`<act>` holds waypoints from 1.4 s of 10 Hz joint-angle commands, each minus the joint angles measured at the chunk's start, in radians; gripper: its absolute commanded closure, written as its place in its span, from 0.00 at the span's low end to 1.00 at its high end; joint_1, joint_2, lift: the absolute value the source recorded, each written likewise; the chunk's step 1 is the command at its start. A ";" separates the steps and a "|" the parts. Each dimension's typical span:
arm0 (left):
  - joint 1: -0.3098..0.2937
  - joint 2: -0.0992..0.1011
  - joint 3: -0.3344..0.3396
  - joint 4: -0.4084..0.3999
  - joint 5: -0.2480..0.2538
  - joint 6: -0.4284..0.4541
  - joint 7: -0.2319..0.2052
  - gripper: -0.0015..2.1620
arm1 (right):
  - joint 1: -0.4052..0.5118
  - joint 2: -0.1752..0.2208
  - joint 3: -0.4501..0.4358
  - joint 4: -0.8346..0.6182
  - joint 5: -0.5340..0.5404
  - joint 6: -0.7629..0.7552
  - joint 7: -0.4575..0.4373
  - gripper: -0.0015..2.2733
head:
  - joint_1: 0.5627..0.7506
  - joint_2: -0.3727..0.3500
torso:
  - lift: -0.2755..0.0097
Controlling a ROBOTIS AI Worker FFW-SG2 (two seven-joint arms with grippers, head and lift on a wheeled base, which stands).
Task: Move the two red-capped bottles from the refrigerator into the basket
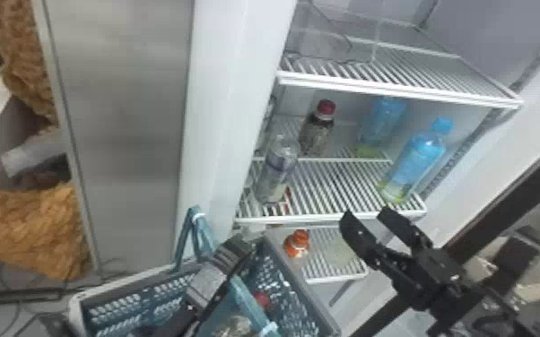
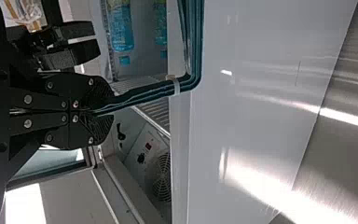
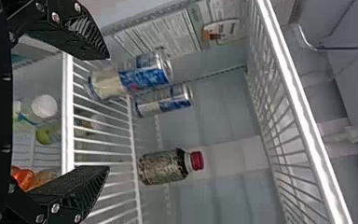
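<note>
Bottle with a red cap [image 1: 318, 134] stands upright toward the back of the refrigerator shelf [image 1: 327, 218], bare slats in front. A red spot in the basket [image 1: 304, 289], half hidden behind its handle [image 2: 144, 95], is too unclear to name. The right wrist view adds two cans [image 3: 144, 77]. Right pincer [image 1: 367, 216] is spread, empty, near the shelf's front edge; left pincer [image 1: 243, 246] pinches the handle.

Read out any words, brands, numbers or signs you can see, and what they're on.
Nothing reads clearly enough to quote.
Blue-and-white cans: print too small.
Printed notice: too small.
Red-capped bottle: no legible words.
Blue-capped bottle: label blurred.
Red display: illegible.
</note>
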 commanded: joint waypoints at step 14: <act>-0.028 0.003 -0.026 0.027 0.018 0.009 0.003 0.56 | -0.457 -0.029 0.114 0.469 0.195 -0.173 -0.092 0.07 | 0.70 0.03 | 0.97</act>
